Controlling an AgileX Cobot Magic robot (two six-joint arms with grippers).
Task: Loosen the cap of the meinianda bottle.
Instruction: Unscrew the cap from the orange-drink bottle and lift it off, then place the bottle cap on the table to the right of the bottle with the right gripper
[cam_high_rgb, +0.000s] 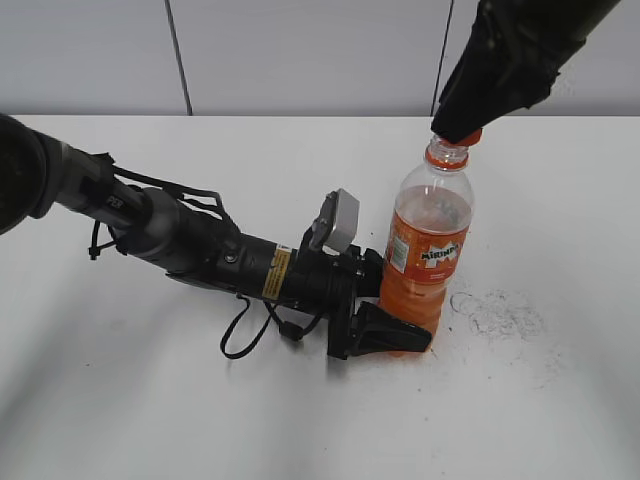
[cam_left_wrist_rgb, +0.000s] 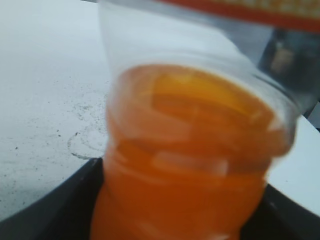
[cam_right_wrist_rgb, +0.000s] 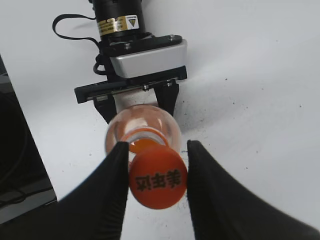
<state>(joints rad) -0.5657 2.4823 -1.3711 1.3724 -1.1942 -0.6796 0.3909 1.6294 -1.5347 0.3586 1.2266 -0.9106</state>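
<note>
The meinianda bottle stands upright on the white table, less than half full of orange drink. My left gripper lies low along the table and is shut on the bottle's ribbed lower body; its black fingers flank it. My right gripper comes down from above and is shut on the orange cap. In the right wrist view both black fingers press the cap, which bears dark printed characters. The bottle's shoulder shows below it. I cannot tell whether the cap still sits on the threads.
Dark scuff marks lie on the table right of the bottle, also in the left wrist view. A black cable loop hangs under the left arm. A grey wall runs behind the table's far edge.
</note>
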